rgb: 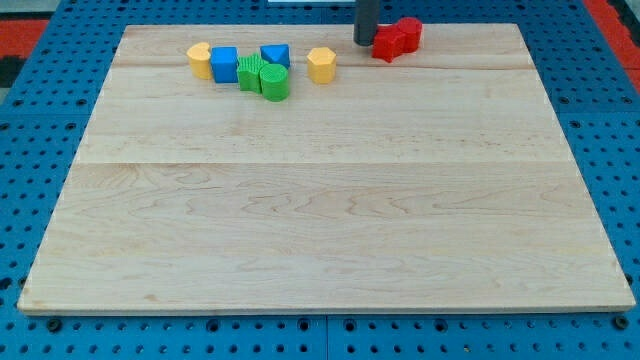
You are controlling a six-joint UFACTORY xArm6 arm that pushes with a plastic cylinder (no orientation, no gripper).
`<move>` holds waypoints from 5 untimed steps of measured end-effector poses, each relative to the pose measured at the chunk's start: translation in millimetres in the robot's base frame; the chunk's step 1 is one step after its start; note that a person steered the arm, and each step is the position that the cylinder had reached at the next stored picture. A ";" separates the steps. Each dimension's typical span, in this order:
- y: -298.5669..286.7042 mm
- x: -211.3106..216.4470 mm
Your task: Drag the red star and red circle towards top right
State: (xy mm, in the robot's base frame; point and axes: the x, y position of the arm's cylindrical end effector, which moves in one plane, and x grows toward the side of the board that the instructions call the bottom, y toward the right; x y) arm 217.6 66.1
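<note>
Two red blocks, the red star (389, 43) and red circle (408, 31), sit touching at the board's far edge, right of centre. My tip (366, 41), grasping nothing, stands just left of them. Likely light, rigid, easily slid: push from their left sides.

yellow block (200, 60), blue cube (224, 64), green blocks (263, 77), blue block (275, 54), yellow block (321, 64), wooden board (320, 220)

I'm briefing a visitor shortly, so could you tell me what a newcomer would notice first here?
Most of the wooden board lies bare, with all blocks crowded along the view's top edge. My tip stands just left of the two touching red blocks near the top right. Further left sit yellow, blue and green blocks.
</note>
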 end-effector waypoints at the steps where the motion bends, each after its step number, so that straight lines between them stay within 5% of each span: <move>1: 10.8 -9.2; 5: 48.6 -23.4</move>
